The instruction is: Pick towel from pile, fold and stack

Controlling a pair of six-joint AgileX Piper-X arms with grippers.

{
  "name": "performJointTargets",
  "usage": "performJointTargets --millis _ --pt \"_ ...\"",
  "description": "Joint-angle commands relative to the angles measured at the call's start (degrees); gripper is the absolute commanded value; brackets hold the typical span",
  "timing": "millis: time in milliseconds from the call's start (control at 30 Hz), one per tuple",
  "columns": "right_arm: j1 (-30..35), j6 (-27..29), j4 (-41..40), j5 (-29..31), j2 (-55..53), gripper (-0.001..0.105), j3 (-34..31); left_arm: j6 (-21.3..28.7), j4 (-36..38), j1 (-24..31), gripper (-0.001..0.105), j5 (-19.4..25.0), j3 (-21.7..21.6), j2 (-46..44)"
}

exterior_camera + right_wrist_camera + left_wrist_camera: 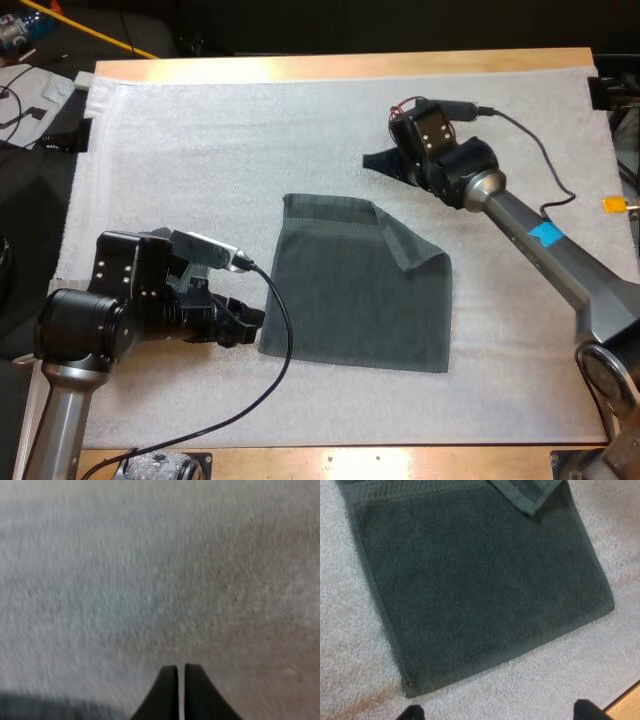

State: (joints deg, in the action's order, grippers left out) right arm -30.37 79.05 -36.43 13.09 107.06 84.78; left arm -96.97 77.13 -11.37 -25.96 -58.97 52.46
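Remote rig, bench [300, 65] with white mat [200, 150]: one dark grey-green towel [350, 300] lies spread flat at the middle of the mat, between my two arms.

Its edges sit roughly square to the bench, though the left edge slants a little, so the far left corner stands further right than the near left one. From the high view its sides look close to equal, and I cannot tell which is the long axis. The far right corner is turned back onto the towel's upper face, the tip of the flap pointing toward the near side. In the left wrist view the towel [480, 580] shows one hemmed edge close in front, with that folded flap at its far side.

My left jaws hang just beside the towel's near left corner, aimed right across it. They are released: the fingertips [410, 712] stand wide apart and clear of the cloth, with mat beneath them.

My right jaws sit over bare mat beyond the towel's far edge, near the folded corner but apart from it. They are clenched on nothing; the two black fingers [170, 692] lie almost together.
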Motion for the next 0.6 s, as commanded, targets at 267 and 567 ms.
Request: performJointTargets --millis 267,567 --pt "-4.0 6.7 -15.9 -13.7 -6.1 0.000 -0.3 0.0 0.3 -0.3 0.058 -0.6 0.0 -0.1" --pt "-8.1 9.3 -21.3 -17.4 -5.3 0.000 -1.4 0.0 0.4 -0.3 0.058 -0.6 0.0 0.0"
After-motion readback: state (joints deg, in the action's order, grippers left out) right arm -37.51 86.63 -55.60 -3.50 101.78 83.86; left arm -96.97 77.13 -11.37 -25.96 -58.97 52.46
